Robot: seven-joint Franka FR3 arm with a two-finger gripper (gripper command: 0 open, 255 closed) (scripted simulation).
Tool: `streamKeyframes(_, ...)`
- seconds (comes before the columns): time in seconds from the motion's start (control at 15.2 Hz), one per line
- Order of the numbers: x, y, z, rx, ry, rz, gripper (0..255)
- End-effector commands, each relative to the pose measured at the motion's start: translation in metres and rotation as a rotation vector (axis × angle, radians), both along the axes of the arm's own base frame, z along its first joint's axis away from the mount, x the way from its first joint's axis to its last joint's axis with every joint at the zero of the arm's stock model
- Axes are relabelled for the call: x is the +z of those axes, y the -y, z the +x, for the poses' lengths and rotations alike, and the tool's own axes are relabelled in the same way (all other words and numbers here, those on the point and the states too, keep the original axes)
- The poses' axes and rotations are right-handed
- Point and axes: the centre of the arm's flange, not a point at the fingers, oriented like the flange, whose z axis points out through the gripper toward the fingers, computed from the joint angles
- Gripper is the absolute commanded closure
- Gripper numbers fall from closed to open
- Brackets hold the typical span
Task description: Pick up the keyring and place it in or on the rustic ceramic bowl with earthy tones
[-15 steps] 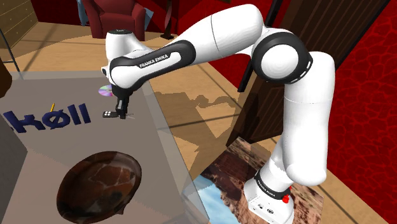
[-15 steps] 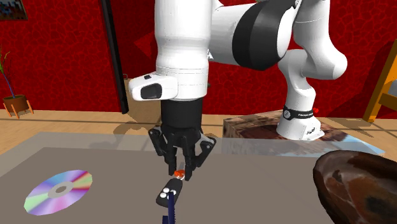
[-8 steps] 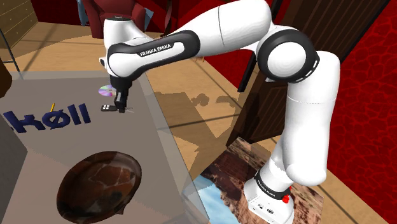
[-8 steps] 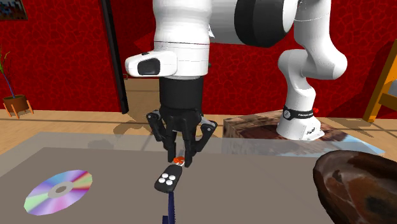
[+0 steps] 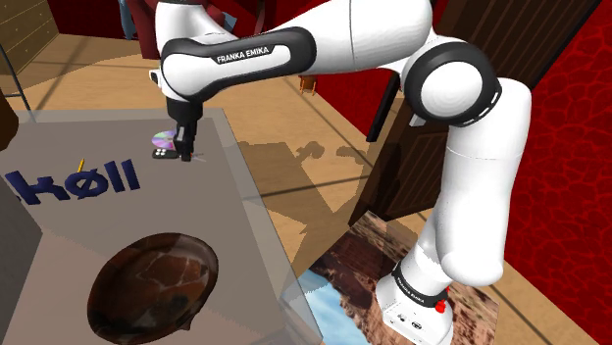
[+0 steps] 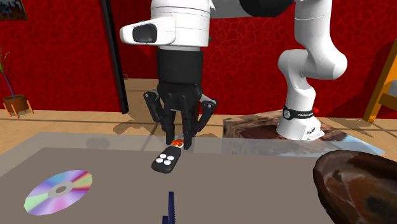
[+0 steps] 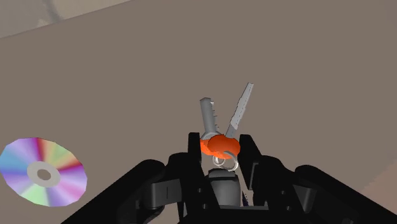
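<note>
Clasping the keyring (image 6: 167, 160) above the table (image 6: 267, 184), the fingers (image 6: 173, 130) hang near a disc (image 6: 58, 189), well apart from the bowl (image 6: 356, 184).

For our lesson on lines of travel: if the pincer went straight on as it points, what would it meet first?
Most likely the bare table, which the pincer points down at; the keyring it clasps would touch first. The CD lies off to one side.

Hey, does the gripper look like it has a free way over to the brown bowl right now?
Probably yes. The gripper is shut on the keyring, only bare table lies between it and the bowl, and the disc lies on the opposite side.
</note>
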Motion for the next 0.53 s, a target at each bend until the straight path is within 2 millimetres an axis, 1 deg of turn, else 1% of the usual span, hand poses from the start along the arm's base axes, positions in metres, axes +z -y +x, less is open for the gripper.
streamKeyframes(0.0,0.011,0.001,0.0,0.0,0.0,0.0,255)
streamKeyframes(0.46,0.048,0.001,0.0,0.0,0.0,0.0,255)
